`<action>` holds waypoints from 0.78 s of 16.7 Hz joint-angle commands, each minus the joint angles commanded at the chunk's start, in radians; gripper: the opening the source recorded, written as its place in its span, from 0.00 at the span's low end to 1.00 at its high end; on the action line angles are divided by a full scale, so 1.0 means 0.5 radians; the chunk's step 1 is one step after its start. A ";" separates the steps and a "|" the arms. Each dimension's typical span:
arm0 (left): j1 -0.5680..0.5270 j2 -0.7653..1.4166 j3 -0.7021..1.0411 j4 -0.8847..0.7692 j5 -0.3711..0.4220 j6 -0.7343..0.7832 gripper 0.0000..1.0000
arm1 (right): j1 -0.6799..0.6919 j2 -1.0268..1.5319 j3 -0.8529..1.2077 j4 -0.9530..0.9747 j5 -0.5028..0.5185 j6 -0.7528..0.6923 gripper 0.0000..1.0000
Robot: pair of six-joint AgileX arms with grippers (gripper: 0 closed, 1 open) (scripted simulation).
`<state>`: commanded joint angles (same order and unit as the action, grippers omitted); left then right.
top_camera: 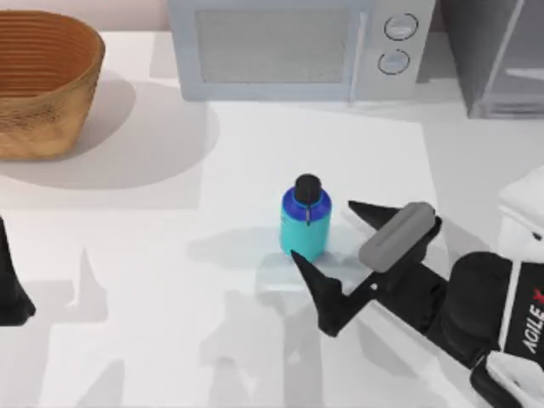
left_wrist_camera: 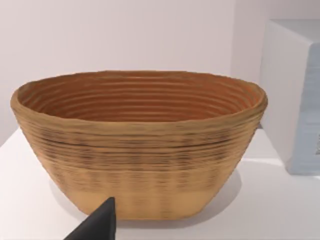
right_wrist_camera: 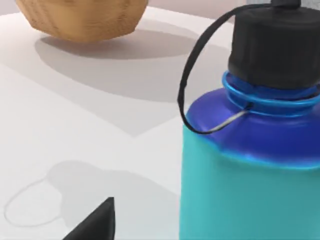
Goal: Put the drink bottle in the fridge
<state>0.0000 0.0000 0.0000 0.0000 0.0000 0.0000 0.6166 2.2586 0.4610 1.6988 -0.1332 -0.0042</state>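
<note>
The drink bottle [top_camera: 306,223] stands upright mid-table: cyan body, dark blue shoulder, black screw cap with a loop strap. My right gripper [top_camera: 323,230] is open beside it, low on the table. One fingertip is just in front of the bottle's base and the other is off its right side. Neither touches it. In the right wrist view the bottle [right_wrist_camera: 250,175] looms close, with one dark fingertip [right_wrist_camera: 97,222] apart from it. The fridge [top_camera: 497,59], a dark grey cabinet with a pale framed door, stands at the back right. My left gripper [top_camera: 12,293] is parked at the left edge.
A light grey microwave [top_camera: 297,47] with two round knobs stands at the back centre, left of the fridge. A woven basket [top_camera: 42,81] sits at the back left and faces the left wrist camera as basket [left_wrist_camera: 140,145].
</note>
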 joint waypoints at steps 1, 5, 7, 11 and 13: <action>0.000 0.000 0.000 0.000 0.000 0.000 1.00 | 0.008 0.013 0.063 -0.048 0.007 0.001 1.00; 0.000 0.000 0.000 0.000 0.000 0.000 1.00 | 0.039 0.070 0.315 -0.241 0.040 0.003 1.00; 0.000 0.000 0.000 0.000 0.000 0.000 1.00 | 0.046 0.082 0.367 -0.284 0.048 0.004 1.00; 0.000 0.000 0.000 0.000 0.000 0.000 1.00 | 0.047 0.082 0.367 -0.284 0.048 0.004 0.93; 0.000 0.000 0.000 0.000 0.000 0.000 1.00 | 0.047 0.082 0.367 -0.284 0.048 0.004 0.78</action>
<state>0.0000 0.0000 0.0000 0.0000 0.0000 0.0000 0.6399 2.2998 0.6447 1.5567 -0.1093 -0.0022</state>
